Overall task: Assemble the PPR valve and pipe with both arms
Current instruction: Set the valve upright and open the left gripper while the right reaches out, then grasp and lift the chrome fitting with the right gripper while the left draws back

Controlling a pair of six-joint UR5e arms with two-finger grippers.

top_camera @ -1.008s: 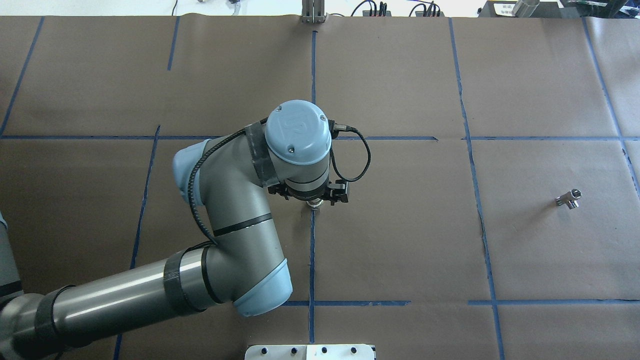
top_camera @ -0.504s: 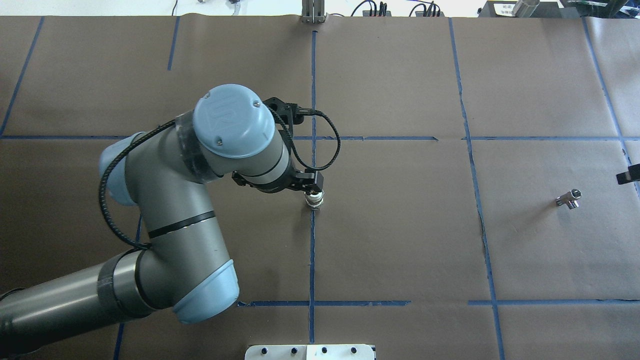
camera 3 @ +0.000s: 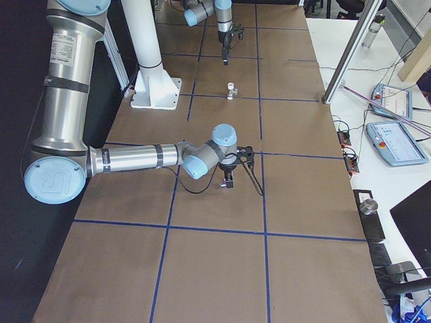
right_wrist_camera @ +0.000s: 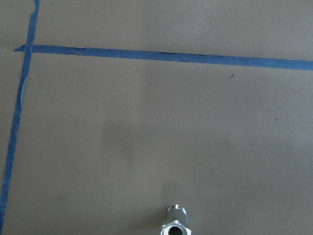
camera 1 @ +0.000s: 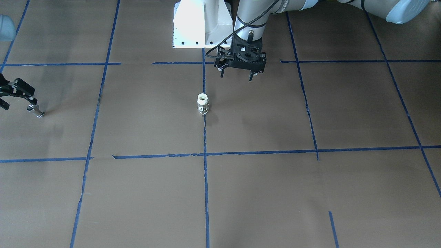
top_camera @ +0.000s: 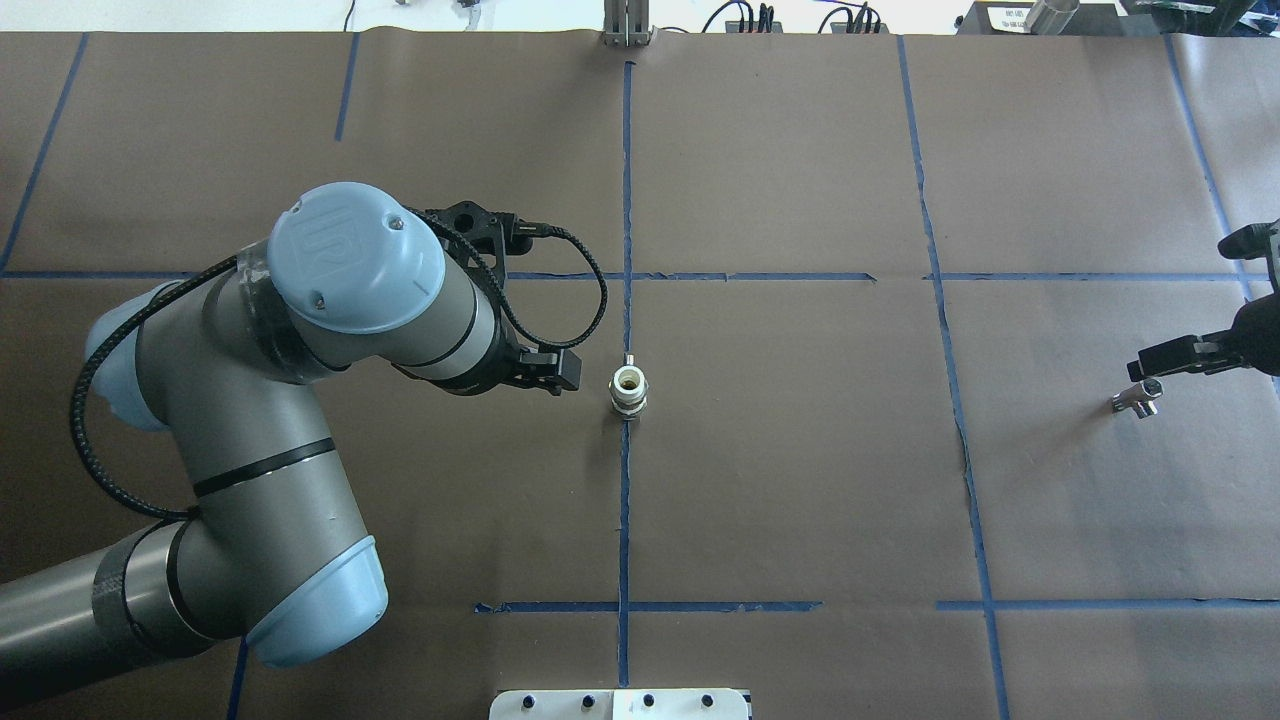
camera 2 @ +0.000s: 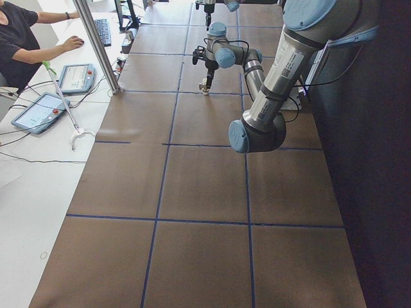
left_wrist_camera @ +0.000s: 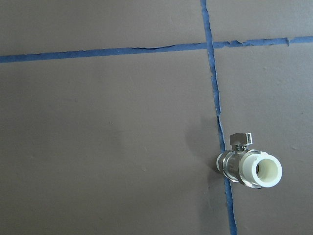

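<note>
The PPR valve [top_camera: 628,390] stands upright on the centre blue tape line, white ends and silvery middle, with its side stub showing in the left wrist view [left_wrist_camera: 249,169]. It also shows in the front view [camera 1: 203,104]. My left gripper [camera 1: 237,74] is open and empty. It hangs above the table, a little off from the valve, to the valve's left in the overhead view [top_camera: 540,374]. The pipe [top_camera: 1138,398], a tiny shiny metal piece, lies at the far right [camera 1: 36,112]. My right gripper [camera 1: 17,103] is open just above it, not holding it.
The white pedestal [camera 1: 201,24] stands at the robot's edge of the table. A metal post [top_camera: 626,25] stands at the far edge. Blue tape lines [top_camera: 625,520] cross the brown paper. A desk with tablets [camera 2: 38,109] and a person lies beyond the far edge.
My left arm has swung left, away from over the valve, which stays standing on the tape line. My right gripper has come in from the right edge to above the pipe.
</note>
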